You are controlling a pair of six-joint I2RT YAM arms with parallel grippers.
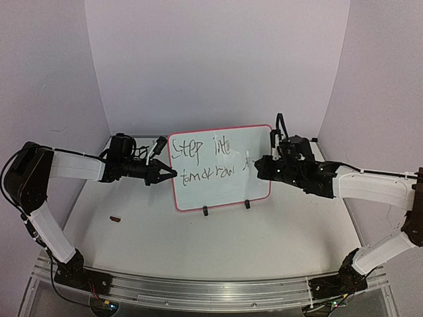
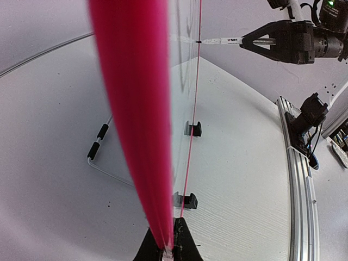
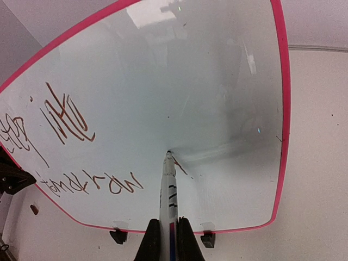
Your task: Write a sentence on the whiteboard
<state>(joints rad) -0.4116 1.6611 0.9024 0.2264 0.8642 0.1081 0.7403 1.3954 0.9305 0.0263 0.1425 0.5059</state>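
Observation:
The whiteboard (image 1: pixel 228 190) stands upright on two black clips (image 3: pixel 207 239) at the middle of the table. Its pink border (image 2: pixel 136 109) fills the left wrist view edge-on. The sentence (image 1: pixel 198 149) reads "Step into" over "tomorrow" (image 3: pixel 95 185). My left gripper (image 1: pixel 173 173) is shut on the board's left edge, its fingertips (image 2: pixel 187 242) pinching the rim. My right gripper (image 3: pixel 169 231) is shut on a white marker (image 3: pixel 169 190). The marker's tip touches the board beside a short fresh stroke, right of "tomorrow". From the left wrist the marker (image 2: pixel 217 41) shows across the board.
A small dark red piece (image 1: pixel 115 218) lies on the table left of the board. A wire stand (image 2: pixel 98 149) sits behind the board. An aluminium rail (image 1: pixel 211 290) runs along the near edge, and pale walls close in the back and sides.

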